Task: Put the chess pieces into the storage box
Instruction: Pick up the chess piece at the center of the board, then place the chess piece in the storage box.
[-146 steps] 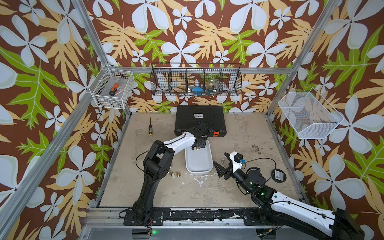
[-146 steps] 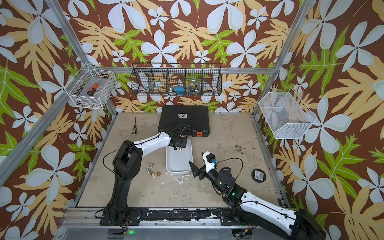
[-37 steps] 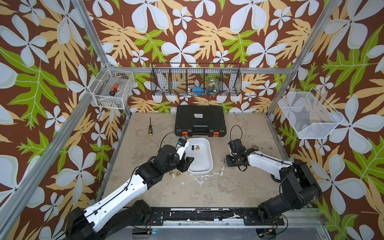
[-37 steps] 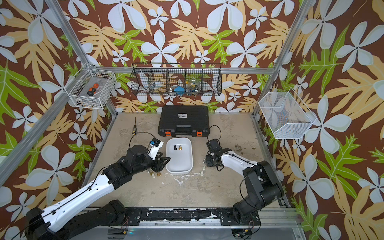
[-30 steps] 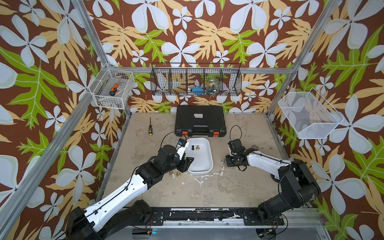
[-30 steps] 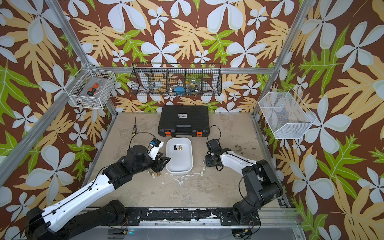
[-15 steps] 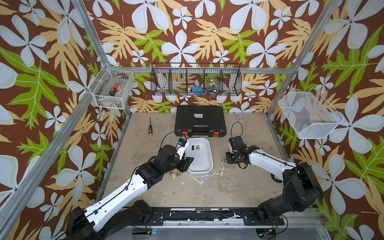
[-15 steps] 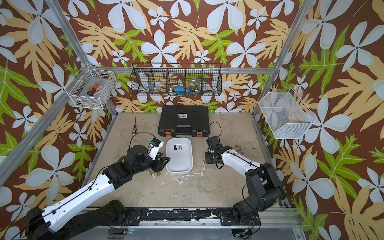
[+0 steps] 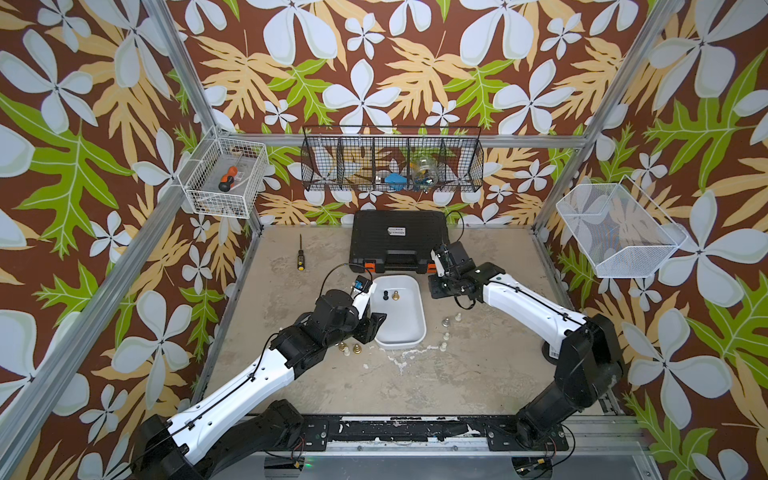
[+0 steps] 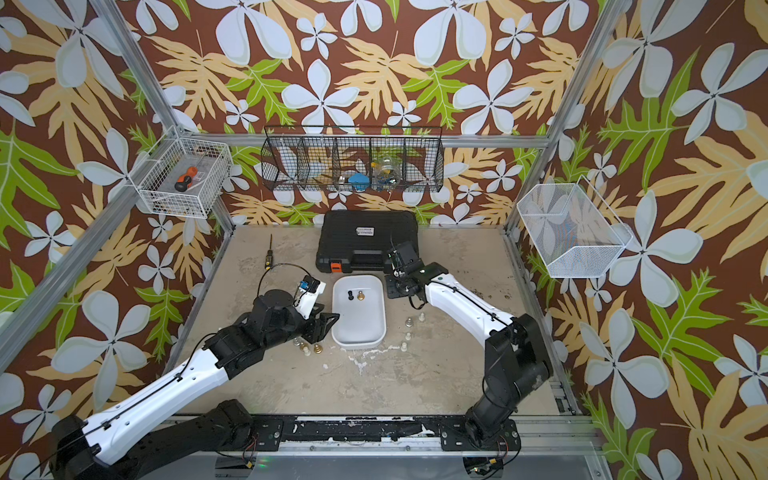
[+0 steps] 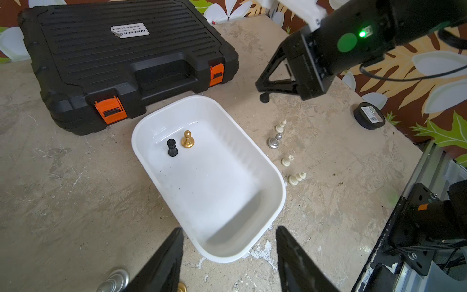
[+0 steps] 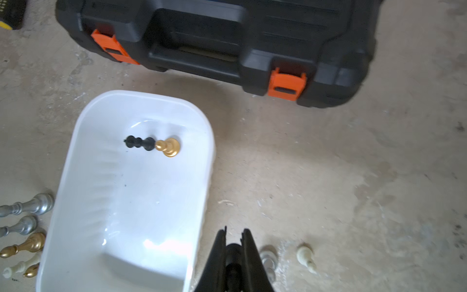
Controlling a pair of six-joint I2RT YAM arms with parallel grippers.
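Right gripper (image 11: pixel 262 93): clamped on a black chess piece (image 11: pixel 264 97), just off the storage box's (image 11: pixel 214 192) far corner, by the black case (image 11: pixel 113 58)
Left gripper (image 11: pixel 228 228): jaws partly apart, empty, at the box's near end
In box: black figure (image 11: pixel 172 148) and gold figure (image 11: pixel 187 139), upright
On table: cream pieces (image 11: pixel 287 160) and a silver piece (image 11: pixel 274 141) right of box

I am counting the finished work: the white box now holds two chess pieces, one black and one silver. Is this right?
Only the colour is wrong. The white box holds one black piece and one gold piece, not a silver one. The left wrist view shows both standing side by side.
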